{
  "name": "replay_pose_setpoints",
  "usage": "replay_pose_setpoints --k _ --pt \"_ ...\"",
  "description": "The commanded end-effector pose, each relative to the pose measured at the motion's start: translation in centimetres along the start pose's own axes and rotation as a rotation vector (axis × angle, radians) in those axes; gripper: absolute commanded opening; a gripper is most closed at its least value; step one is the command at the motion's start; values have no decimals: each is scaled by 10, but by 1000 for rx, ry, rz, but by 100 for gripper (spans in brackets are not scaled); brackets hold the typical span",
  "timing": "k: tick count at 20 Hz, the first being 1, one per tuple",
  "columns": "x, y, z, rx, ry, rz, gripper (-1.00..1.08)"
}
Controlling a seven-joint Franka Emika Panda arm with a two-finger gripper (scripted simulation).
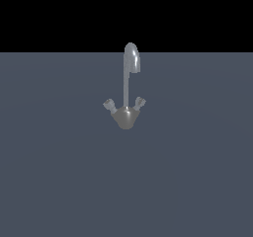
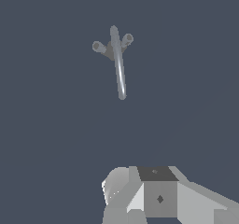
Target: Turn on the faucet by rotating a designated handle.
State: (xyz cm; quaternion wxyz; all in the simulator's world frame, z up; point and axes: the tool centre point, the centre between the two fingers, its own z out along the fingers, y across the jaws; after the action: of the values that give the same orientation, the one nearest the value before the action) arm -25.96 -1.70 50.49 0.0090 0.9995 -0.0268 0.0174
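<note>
The faucet (image 1: pixel 126 113) stands on the grey floor in the middle of the exterior view, with a tall thin gooseneck spout (image 1: pixel 129 68) and a rounded brownish base. The handle (image 1: pixel 108 104) is the pale stub with a knobbed end branching up-left from the base; a matching stub (image 1: pixel 140 102) branches up-right. The gripper is not in the exterior view. In the wrist view the faucet (image 2: pixel 117 55) is seen from above and far off, with both stubs showing; I cannot tell which is which there. Only grey parts of my gripper (image 2: pixel 154 197) show at the frame's edge, well apart from the faucet and touching nothing.
A flat dark grey floor (image 1: pixel 59 172) surrounds the faucet, with a black background above its far edge. No other objects show.
</note>
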Motion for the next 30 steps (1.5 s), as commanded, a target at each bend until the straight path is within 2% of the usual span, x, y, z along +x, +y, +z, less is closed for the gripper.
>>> replay_pose_setpoints --k 1,2,3,4,5,6,7,8,9,10,11,12,13,14,15,16,17,18,19,20,21,22,23,24,25,26,29,30 --pt "1 0 20 -5 -48 -9 -20" --pt "7 2 15 -17 -37 11 -8" --pt "8 3 31 -39 -71 12 1" --pt "14 -3 40 -23 -88 12 -13" --pt "26 -11 54 -24 -94 3 -7" --pt "30 -37 71 -27 -115 -67 -13" --pt "27 -27 94 9 -152 19 -25" --pt "32 -12 98 22 -164 48 -25" --pt "33 -47 116 11 -191 -36 -27" --pt "43 -48 126 3 -184 -53 -34" --pt "46 -64 140 -4 -196 -56 -38" --pt "52 -54 155 -63 -198 -5 -48" --pt "59 -57 169 -43 -206 21 -54" --pt "66 -73 177 -39 -193 3 -64" --pt "70 -59 195 -25 -227 53 -63" --pt "74 -90 207 -3 -224 -5 -72" --pt "84 -83 218 43 -224 0 -72" --pt "106 -101 211 52 -180 -36 -76" --pt "132 -88 206 40 -135 -21 -70" --pt "141 -105 213 40 -118 -106 -63" --pt "155 -113 216 30 -90 -141 -70" --pt "154 -153 224 28 -83 -212 -77" --pt "152 -160 245 8 -93 -288 -85" --pt "144 -141 275 -7 -127 -298 -70" --pt "142 -171 286 -11 -118 -375 -87" --pt "148 -138 308 -13 -137 -329 -70" --pt "186 -134 332 -57 -82 -435 -80" --pt "196 -140 342 -58 -59 -444 -27"
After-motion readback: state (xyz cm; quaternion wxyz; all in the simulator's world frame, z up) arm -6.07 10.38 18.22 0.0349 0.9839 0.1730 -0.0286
